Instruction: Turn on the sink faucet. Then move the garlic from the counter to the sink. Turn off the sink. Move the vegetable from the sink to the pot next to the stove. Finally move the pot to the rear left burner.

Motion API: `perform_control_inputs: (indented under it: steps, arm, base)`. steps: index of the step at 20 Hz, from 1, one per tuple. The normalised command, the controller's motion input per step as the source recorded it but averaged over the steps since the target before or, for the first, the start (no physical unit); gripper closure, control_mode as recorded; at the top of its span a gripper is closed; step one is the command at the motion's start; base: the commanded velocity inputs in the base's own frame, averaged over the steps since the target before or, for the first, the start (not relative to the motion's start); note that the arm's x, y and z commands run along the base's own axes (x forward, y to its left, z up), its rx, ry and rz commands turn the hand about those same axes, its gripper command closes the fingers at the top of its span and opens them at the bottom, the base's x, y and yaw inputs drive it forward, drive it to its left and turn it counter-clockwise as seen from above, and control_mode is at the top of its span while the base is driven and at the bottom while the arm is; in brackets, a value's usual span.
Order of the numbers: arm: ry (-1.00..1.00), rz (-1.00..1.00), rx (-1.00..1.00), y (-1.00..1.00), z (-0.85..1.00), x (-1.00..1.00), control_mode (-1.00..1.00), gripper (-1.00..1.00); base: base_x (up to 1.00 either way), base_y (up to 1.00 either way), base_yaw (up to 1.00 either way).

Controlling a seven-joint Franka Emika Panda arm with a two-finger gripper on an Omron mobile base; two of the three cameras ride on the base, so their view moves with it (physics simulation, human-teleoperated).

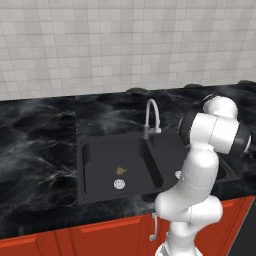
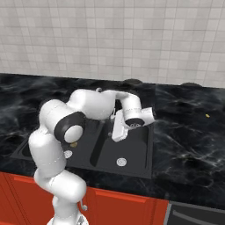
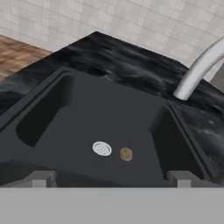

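Gripper (image 2: 117,134) hangs over the sink (image 3: 39,118), jaws spread wide, nothing held. Garlic (image 3: 126,153) lies on the basin floor below and ahead of the fingertips, just beside the drain (image 3: 102,148). Tap (image 3: 197,70) arches off to one side. Risk, as I judge it: fingers nudge the round bulb and it rolls, or they pinch the drain instead.

In the left base view the arm (image 1: 200,165) covers most of the right bowl of the sink (image 1: 87,165), and the garlic (image 1: 120,170) in the left bowl is a tan speck too small to make out. In the right base view the arm hides part of the left bowl and most of the faucet (image 2: 117,105). In the hand view the faucet's spout (image 3: 199,70) is cut off by the right edge, and the table (image 3: 131,61) by both side edges.
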Motion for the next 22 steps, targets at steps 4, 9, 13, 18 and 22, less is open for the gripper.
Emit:
perform_control_inputs:
  steps: [4, 9, 13, 18, 22]
  arm:
    - [-0.03, 0.0, -0.03, 0.06, 0.29, -0.88, -1.0, -1.0]
    - [-0.01, 0.0, -0.04, 0.11, 0.25, -0.91, -1.0, -1.0]
    - [0.0, 0.0, -0.07, 0.22, 0.2, -0.87, -1.0, -1.0]
    - [0.0, 0.0, -0.09, 0.27, 0.18, -0.84, -1.0, -1.0]
    - [0.0, 0.0, -0.13, 0.43, 0.12, -0.72, -1.0, -1.0]
  base:
    - [0.0, 0.0, 0.0]
    - [0.0, 0.0, 0.0]
    - [0.0, 0.0, 0.0]
    - [0.0, 0.0, 0.0]
    - [0.0, 0.0, 0.0]
